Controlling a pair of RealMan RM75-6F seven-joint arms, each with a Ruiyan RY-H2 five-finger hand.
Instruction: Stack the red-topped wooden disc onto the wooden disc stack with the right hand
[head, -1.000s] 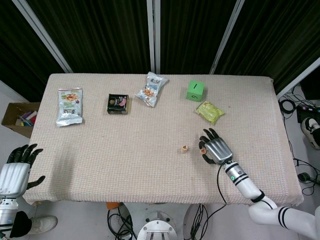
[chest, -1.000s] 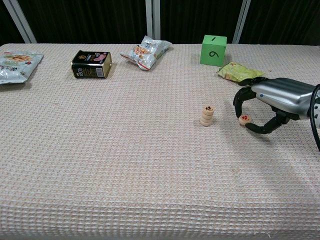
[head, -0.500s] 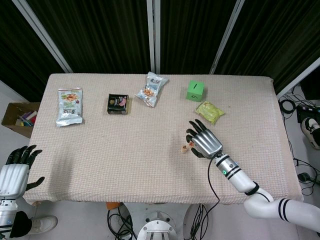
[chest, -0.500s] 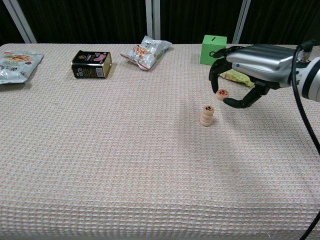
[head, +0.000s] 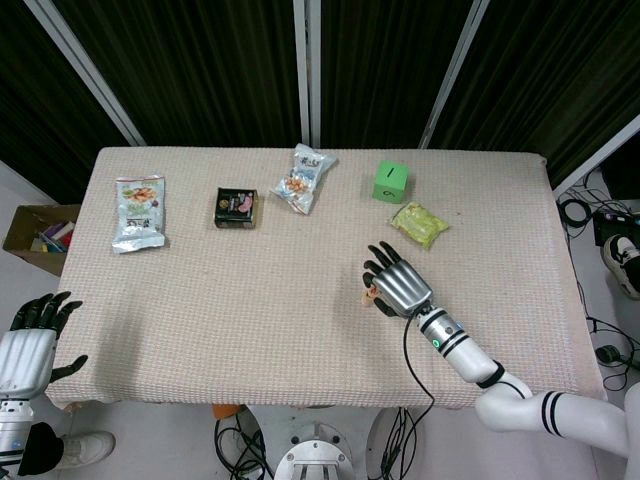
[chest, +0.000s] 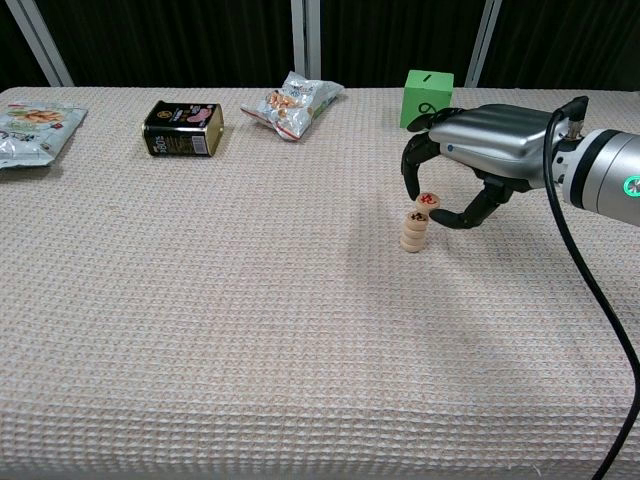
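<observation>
My right hand (chest: 480, 160) (head: 397, 284) hovers over the middle right of the table and pinches the red-topped wooden disc (chest: 428, 201) between thumb and a finger. The disc hangs just above and slightly right of the wooden disc stack (chest: 412, 232), a short pale column with a black mark on top. In the head view the stack (head: 368, 295) is mostly covered by the hand. My left hand (head: 30, 340) stays off the table at the lower left, fingers apart and holding nothing.
Along the far edge lie a green cube (chest: 427, 99), a yellow-green snack bag (head: 419, 223), a silvery-white snack bag (chest: 292, 104), a dark tin (chest: 183, 128) and a white pouch (head: 138, 211). A cardboard box (head: 38, 234) sits on the floor left.
My right hand lifted the red-topped disc off the table and carried it left, from right of the stack to just above it. The left hand sank slightly.
</observation>
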